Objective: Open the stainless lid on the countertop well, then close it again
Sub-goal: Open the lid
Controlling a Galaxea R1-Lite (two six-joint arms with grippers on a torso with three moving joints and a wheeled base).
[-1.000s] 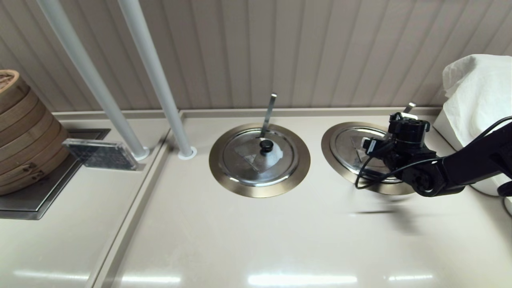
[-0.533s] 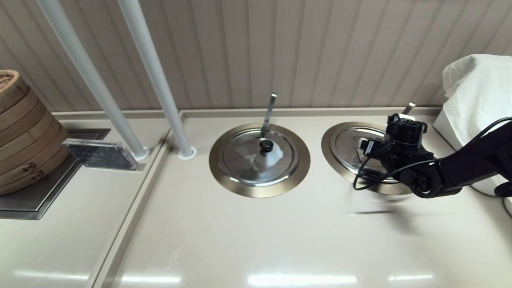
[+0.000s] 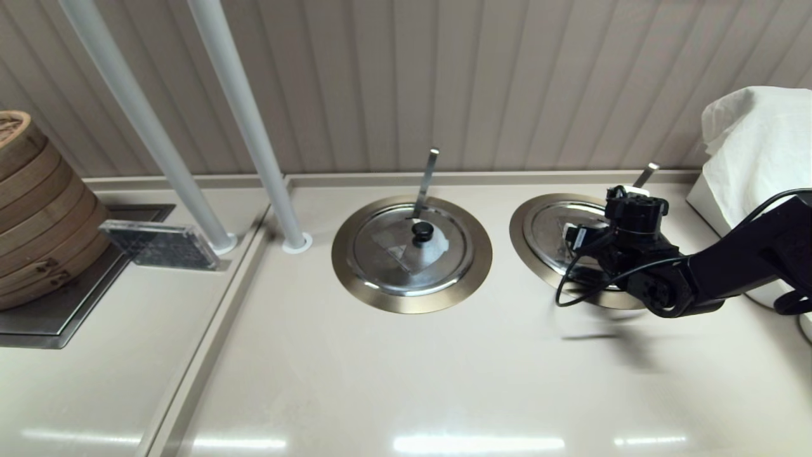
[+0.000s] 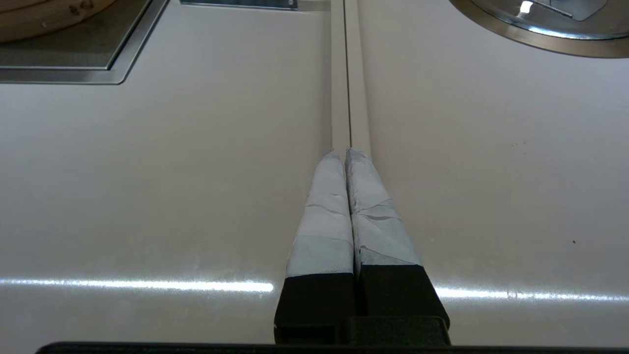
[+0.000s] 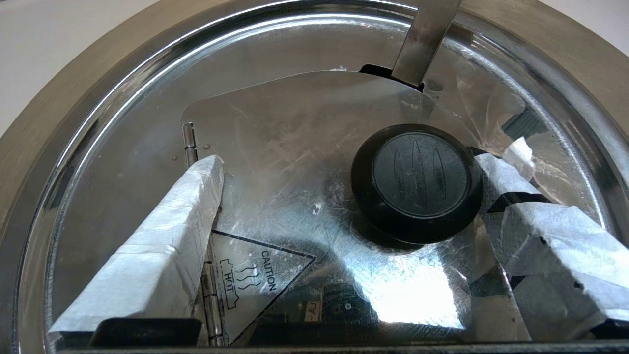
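Note:
The stainless lid (image 3: pixel 547 230) lies flat and closed in the right-hand countertop well, whose brushed ring (image 3: pixel 524 246) surrounds it. The well's inside is hidden. My right gripper (image 3: pixel 625 216) hovers over the lid, open. In the right wrist view the black knob (image 5: pixel 417 179) sits between the taped fingers, close against one finger (image 5: pixel 511 196) and far from the other. The right gripper (image 5: pixel 347 162) holds nothing. The caution triangle (image 5: pixel 255 275) and the slanted ladle handle (image 5: pixel 425 39) show on the lid (image 5: pixel 295 123). My left gripper (image 4: pixel 344 152) is shut over the counter seam, outside the head view.
The twin lid (image 3: pixel 412 254) with a whitish patch sits in the middle ring, its ladle handle (image 3: pixel 426 181) upright. Two slanted white poles (image 3: pixel 254 127) rise at the left. Bamboo steamers (image 3: pixel 32 209) stand far left, and a white cloth-covered box (image 3: pixel 755 146) stands beside the right arm.
My right arm has shifted slightly left over the stainless lid. The lid and the left arm have not moved.

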